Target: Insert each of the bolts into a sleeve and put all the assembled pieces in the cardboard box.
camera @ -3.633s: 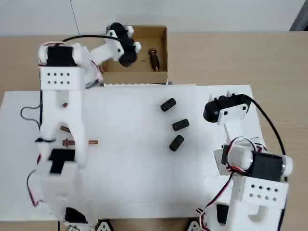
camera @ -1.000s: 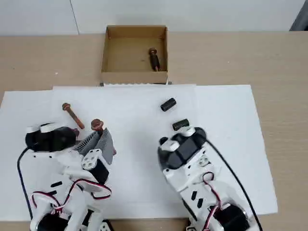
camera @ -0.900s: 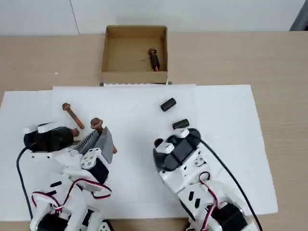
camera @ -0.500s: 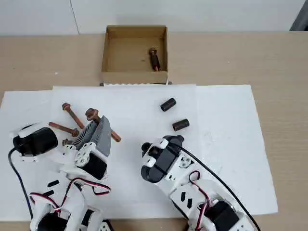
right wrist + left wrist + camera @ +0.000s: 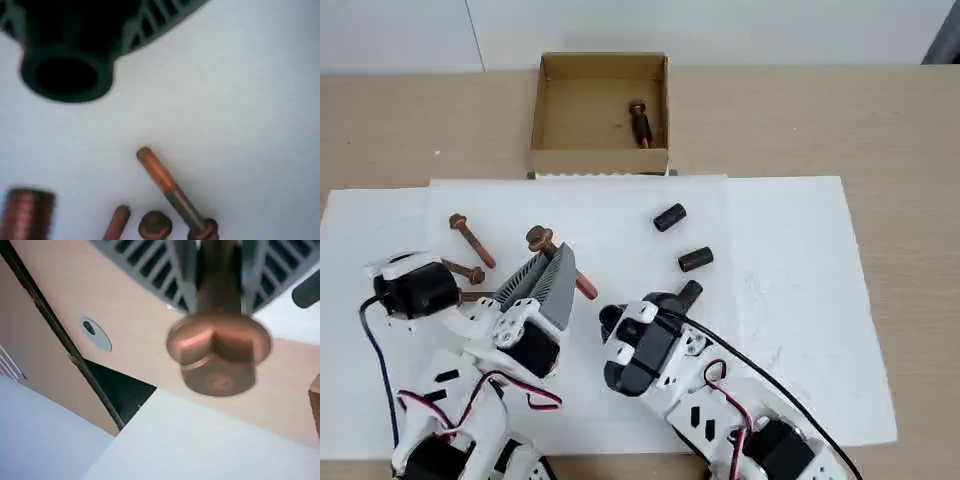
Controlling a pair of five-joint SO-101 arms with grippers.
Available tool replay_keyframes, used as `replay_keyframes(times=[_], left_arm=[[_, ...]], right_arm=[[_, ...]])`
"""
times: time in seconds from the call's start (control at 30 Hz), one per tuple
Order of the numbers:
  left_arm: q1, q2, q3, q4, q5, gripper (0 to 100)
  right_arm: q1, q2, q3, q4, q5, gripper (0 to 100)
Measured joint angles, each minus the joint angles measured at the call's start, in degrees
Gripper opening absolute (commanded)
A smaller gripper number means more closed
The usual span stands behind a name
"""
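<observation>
The brown cardboard box [image 5: 582,115] sits at the far side, with one finished piece [image 5: 640,122] inside. Nearer, the left gripper [image 5: 563,266] squeezes tight on a copper-coloured metal bolt [image 5: 539,239]. The right gripper [image 5: 678,300] is closed around a small black tube-shaped sleeve [image 5: 691,291], just right of the bolt. I think the bolt's thin end should line up straight with the sleeve's hole. Then it can slide in slowly, both grips tight.
</observation>
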Motion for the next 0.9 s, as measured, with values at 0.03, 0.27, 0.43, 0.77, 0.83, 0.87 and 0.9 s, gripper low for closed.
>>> replay_keyframes(times=[0.03,0.27,0.43,0.77,0.83,0.87,0.9], left_arm=[[0.00,0.00,0.26,-0.09,0.00,0],[2.20,0.00,1.14,-0.09,0.00,0],[4.75,0.00,1.58,-0.09,0.00,0],[4.92,-0.09,3.60,-0.09,0.00,0],[4.75,-0.09,4.04,-0.09,0.00,0],[4.75,-0.09,4.22,-0.09,0.00,0],[4.75,-0.09,4.31,-0.18,0.00,0]], right_arm=[[0.00,0.00,0.00,-0.79,0.00,0.2],[0.09,0.00,0.00,-1.85,0.00,0.2],[0.09,0.00,0.00,-1.85,0.00,0.2],[0.18,0.09,0.00,-1.85,0.00,0.2],[0.18,0.09,0.09,-1.85,0.00,0.2],[0.18,0.09,0.09,-1.85,0.00,0.2],[0.18,0.09,0.09,-1.85,0.00,0.2]])
